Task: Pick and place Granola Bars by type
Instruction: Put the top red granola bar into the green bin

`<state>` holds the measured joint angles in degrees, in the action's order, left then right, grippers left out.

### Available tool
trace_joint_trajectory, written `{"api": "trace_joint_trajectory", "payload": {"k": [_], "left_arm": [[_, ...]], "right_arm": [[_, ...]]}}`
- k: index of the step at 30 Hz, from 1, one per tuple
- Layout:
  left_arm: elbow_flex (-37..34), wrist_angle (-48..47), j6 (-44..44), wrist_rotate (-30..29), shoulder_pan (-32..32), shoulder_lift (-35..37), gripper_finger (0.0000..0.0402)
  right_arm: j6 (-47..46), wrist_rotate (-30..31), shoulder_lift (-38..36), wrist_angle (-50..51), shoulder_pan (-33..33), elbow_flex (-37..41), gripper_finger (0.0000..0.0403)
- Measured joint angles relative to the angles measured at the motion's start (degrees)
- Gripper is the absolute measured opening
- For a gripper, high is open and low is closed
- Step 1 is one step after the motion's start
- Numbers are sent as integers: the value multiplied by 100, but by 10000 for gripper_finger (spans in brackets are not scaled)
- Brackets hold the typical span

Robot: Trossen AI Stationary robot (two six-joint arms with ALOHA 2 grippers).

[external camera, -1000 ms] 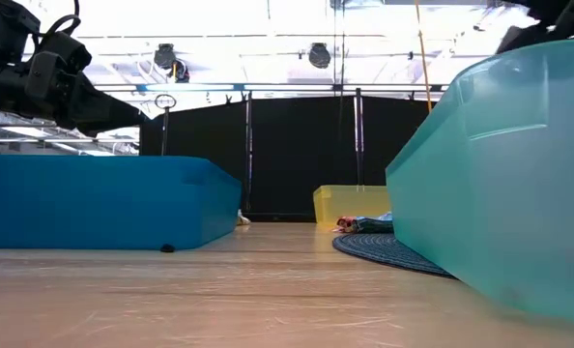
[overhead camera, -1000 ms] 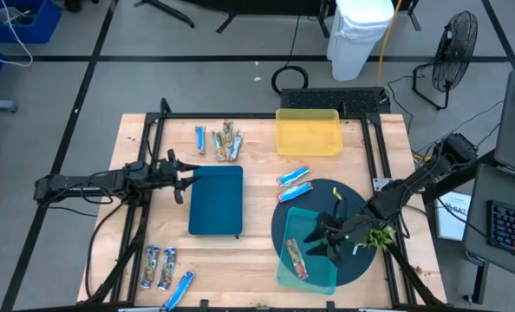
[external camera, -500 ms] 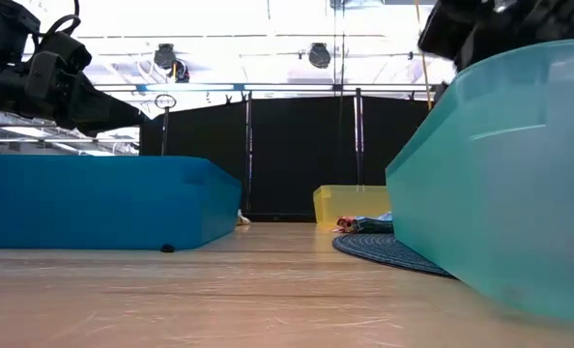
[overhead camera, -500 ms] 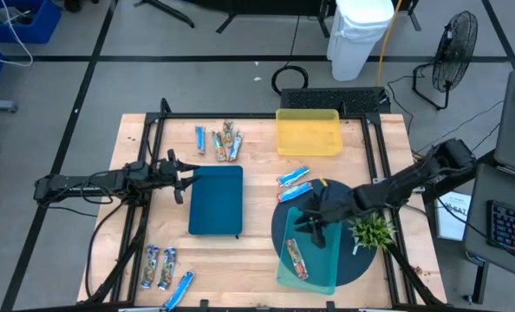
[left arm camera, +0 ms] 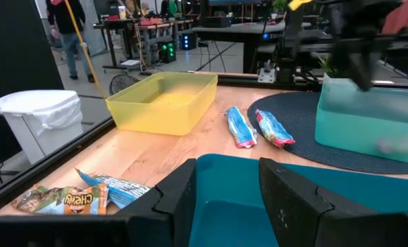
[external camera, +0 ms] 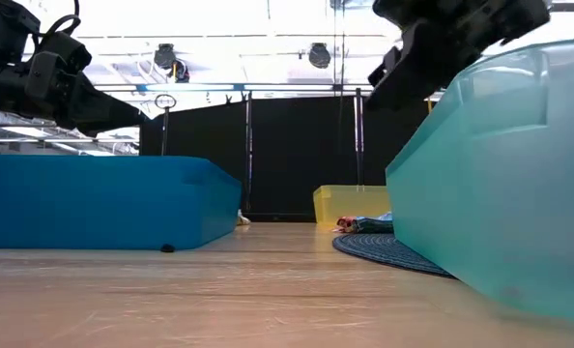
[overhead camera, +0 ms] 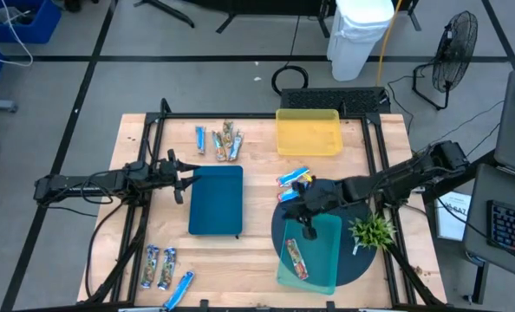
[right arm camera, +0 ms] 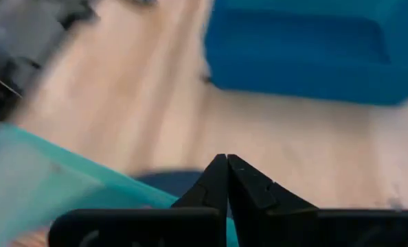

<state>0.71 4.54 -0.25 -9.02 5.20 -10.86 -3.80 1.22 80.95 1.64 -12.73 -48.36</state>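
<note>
Right now your right claw (overhead camera: 303, 211) is clenched with nothing between its fingertips, which meet in a point in its wrist view (right arm camera: 227, 180). It hangs over the far edge of the teal tray (overhead camera: 322, 260), above the dark round mat (overhead camera: 361, 260). Just below it, inside that tray, lies one mottled bar (overhead camera: 296, 258). Just beyond the claw, two blue bars (overhead camera: 294, 184) rest on the wood, with the yellow tray (overhead camera: 309, 132) farther out. Off to the side sits the blue tray (overhead camera: 216, 200), and your left claw (overhead camera: 180, 178) waits at its far edge, fingers spread (left arm camera: 178, 194), holding nothing. Past it, a mixed cluster of bars (overhead camera: 218, 140) lies near the table's back, and three more bars (overhead camera: 164, 273) near the front corner.
</note>
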Motion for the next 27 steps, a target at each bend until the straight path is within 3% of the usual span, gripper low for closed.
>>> {"api": "trace_joint_trajectory", "payload": {"k": [6,14,23,27], "left_arm": [[0,-1,0,0,0,-1,161],[0,0,0,0,1,0,161],[0,-1,0,0,-1,-1,161],[0,0,0,0,1,1,161]], "right_arm": [[748,467,2,1962,894,-466,3],[1538,471,27,2685,2072,-487,19],[1820,469,119,2533,2534,-483,173],[1819,471,418,2469,2584,-483,224]]}}
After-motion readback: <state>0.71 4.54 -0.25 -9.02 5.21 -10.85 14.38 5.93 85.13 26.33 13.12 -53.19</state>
